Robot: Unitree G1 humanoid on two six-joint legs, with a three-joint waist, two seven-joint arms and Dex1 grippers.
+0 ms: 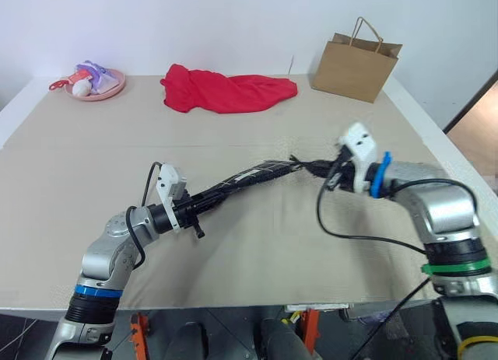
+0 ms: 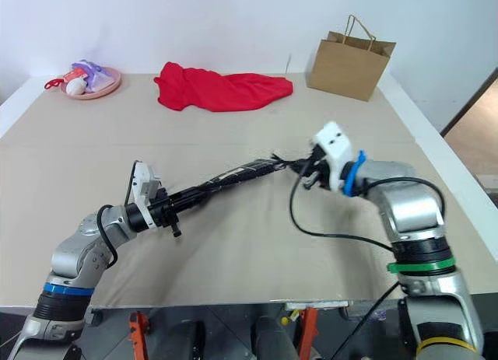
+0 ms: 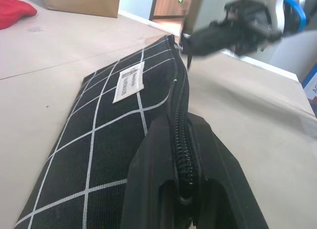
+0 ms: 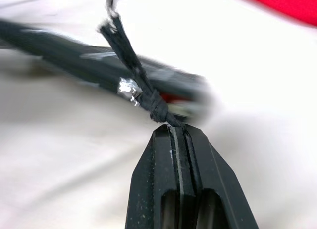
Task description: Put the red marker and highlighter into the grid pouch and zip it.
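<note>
A: Where's the grid pouch (image 1: 247, 177)?
B: Raised off the table (image 1: 257, 259), stretched between the two arms over its middle.

A: And the left tool (image 3: 182, 187)?
B: Pressed together on the near end of the pouch, right along the zipper edge. White label (image 3: 128, 81) facing up on the pouch's side in the left wrist view.

A: The right tool (image 4: 179, 136)?
B: Clamped tight on the black zipper pull cord (image 4: 130, 66) at the far end of the pouch. Cord knotted just past the fingertips, running up and away from them.

A: Zipper closed?
B: Teeth meeting along the stretch seen from the left wrist; hard to tell at the far end. A bit of red visible at that end in the right wrist view, too blurred to name.

A: Marker or highlighter?
B: Can't pick out either one.

A: What else on the table?
B: Red cloth (image 1: 226, 90) lying crumpled at the far side, brown paper bag (image 1: 355, 64) standing upright at the far right corner, pink plate (image 1: 97, 85) with small toys at the far left. All well apart from the pouch.
</note>
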